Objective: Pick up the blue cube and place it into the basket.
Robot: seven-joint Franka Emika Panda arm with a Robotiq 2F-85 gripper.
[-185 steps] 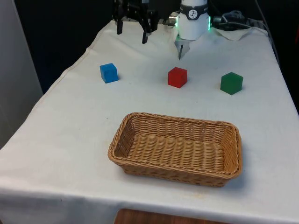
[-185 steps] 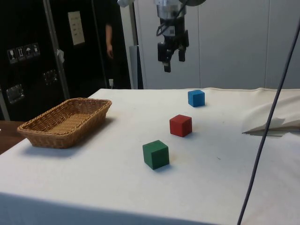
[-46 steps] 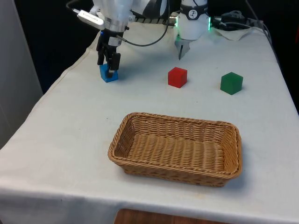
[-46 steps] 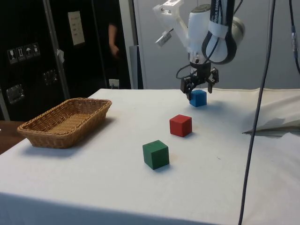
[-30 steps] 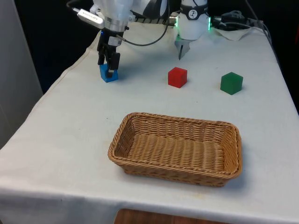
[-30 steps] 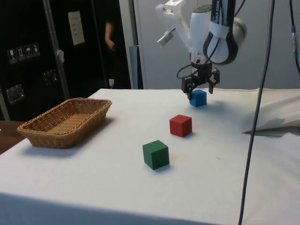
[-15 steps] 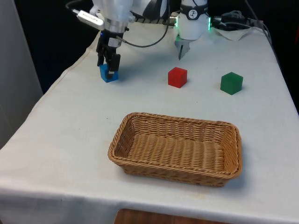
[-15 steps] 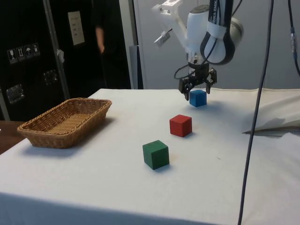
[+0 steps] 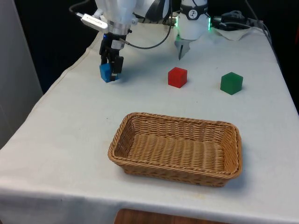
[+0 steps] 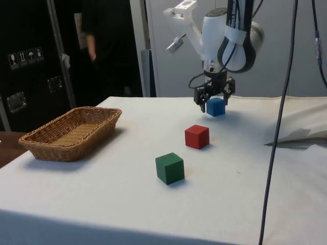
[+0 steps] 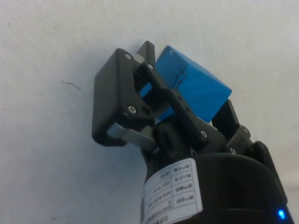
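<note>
The blue cube (image 9: 106, 73) is near the table's far end on the front view's left, tilted a little. My gripper (image 9: 111, 71) comes down on it from above and is starting to close around it. In the wrist view the cube (image 11: 196, 86) sits between the two black fingers (image 11: 117, 102), over bare white cloth. From the side, the cube (image 10: 215, 106) rests under the gripper (image 10: 214, 102), on the cloth. The wicker basket (image 9: 117, 140) stands open toward the near end of the table; in the side view the basket (image 10: 71, 140) is far to the left.
A red cube (image 9: 177, 77) and a green cube (image 9: 231, 83) stand to the front view's right of the blue one. A crumpled white cloth (image 10: 296, 135) lies at the table's far end. A person (image 10: 94, 46) stands by the dark cabinets.
The gripper has started to close around the blue cube and shifted slightly to the front view's right without it. The person behind has moved leftward in the side view.
</note>
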